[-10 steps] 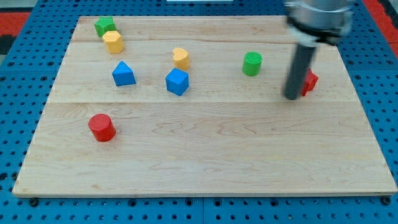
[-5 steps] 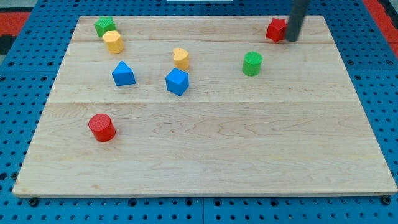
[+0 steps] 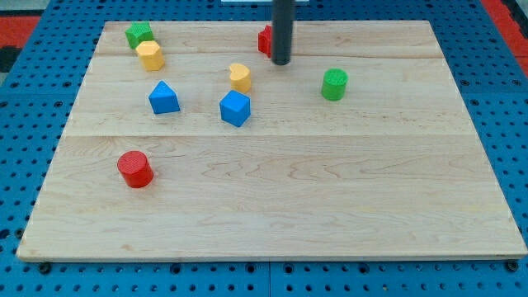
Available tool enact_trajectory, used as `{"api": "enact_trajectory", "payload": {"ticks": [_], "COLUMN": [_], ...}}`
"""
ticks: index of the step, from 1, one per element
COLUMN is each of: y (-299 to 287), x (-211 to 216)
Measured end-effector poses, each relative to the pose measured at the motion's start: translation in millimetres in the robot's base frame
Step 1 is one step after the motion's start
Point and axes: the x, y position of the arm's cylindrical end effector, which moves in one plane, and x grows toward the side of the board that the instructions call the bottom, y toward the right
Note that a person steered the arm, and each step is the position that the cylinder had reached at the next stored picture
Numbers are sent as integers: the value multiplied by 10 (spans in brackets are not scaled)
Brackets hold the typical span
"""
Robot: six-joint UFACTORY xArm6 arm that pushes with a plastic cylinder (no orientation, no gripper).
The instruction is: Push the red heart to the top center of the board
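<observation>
The red heart (image 3: pixel 265 40) lies near the board's top edge, about at its centre, mostly hidden behind the rod. My tip (image 3: pixel 281 62) stands just to the right of it and slightly lower in the view, touching or nearly touching it. Only the heart's left part shows.
A green block (image 3: pixel 139 34) and a yellow block (image 3: pixel 150 55) sit at the top left. A yellow heart (image 3: pixel 240 77), a blue block (image 3: pixel 163 97) and a blue cube (image 3: pixel 234 108) lie mid-left. A green cylinder (image 3: pixel 334 84) is at the right, a red cylinder (image 3: pixel 134 169) at the lower left.
The rod has swept the red heart from the right side up to the top edge and then left along it to the top centre. The other blocks have not moved.
</observation>
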Motion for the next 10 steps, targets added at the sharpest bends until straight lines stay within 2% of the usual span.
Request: {"api": "enact_trajectory", "payload": {"ticks": [1,2,3,4,5,7,10], "y": [-142,-166,-130,148,357,79,134], "x": [-334,-418,-15,146,-170,-416,-279]}}
